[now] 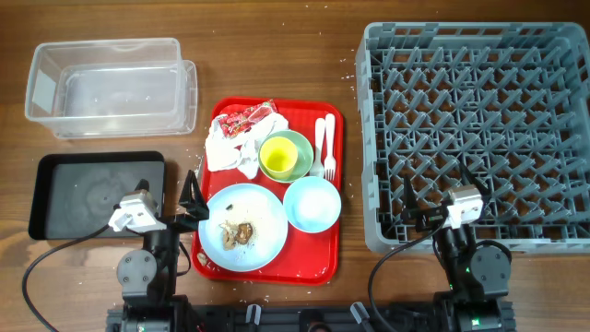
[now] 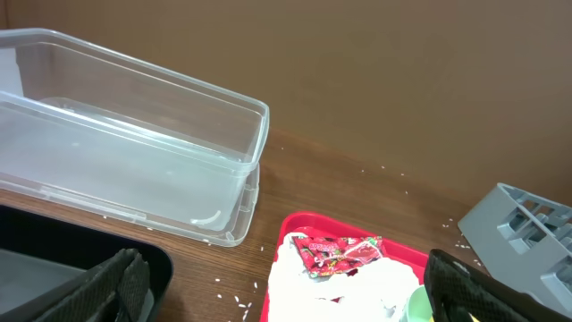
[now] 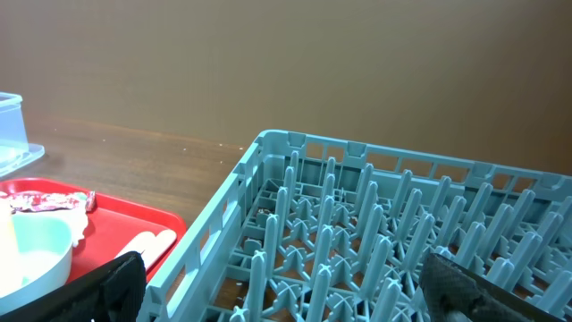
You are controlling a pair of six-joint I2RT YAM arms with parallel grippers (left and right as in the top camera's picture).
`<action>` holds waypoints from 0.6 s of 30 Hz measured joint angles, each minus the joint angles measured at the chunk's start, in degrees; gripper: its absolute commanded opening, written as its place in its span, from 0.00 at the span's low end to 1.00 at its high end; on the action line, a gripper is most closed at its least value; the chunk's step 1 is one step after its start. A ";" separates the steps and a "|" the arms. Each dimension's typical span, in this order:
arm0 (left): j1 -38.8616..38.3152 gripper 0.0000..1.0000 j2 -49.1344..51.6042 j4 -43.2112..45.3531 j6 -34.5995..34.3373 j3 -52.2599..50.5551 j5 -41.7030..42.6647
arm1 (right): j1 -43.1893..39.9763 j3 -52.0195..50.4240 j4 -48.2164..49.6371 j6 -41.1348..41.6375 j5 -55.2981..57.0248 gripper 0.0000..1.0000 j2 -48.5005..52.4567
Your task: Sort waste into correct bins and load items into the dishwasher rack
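Note:
On the red tray (image 1: 318, 266) lie crumpled white napkins (image 1: 229, 152) with a red-and-white wrapper (image 1: 244, 118). Also on it are a pale green bowl (image 1: 300, 146) holding a yellow cup (image 1: 279, 158), a light blue bowl (image 1: 312, 203), a white fork and spoon (image 1: 324, 143), and a light blue plate (image 1: 265, 214) with brownish scraps (image 1: 238, 232). The grey rack (image 1: 475, 32) stands at the right. My left gripper (image 1: 195, 205) is open and empty at the tray's left edge, facing the napkins (image 2: 357, 291). My right gripper (image 1: 436, 195) is open and empty over the rack's near edge (image 3: 286, 291).
The clear tub (image 1: 111, 44) stands empty at the back left and also shows in the left wrist view (image 2: 134, 152). The black tray (image 1: 55, 164) sits in front of it, beside my left gripper. Whitish crumbs dot the wood between the tub and the red tray (image 2: 237, 300).

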 measured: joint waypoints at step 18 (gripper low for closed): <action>0.00 1.00 0.00 2.99 -22.25 -0.02 19.04 | 0.00 0.00 0.00 0.02 0.00 1.00 0.00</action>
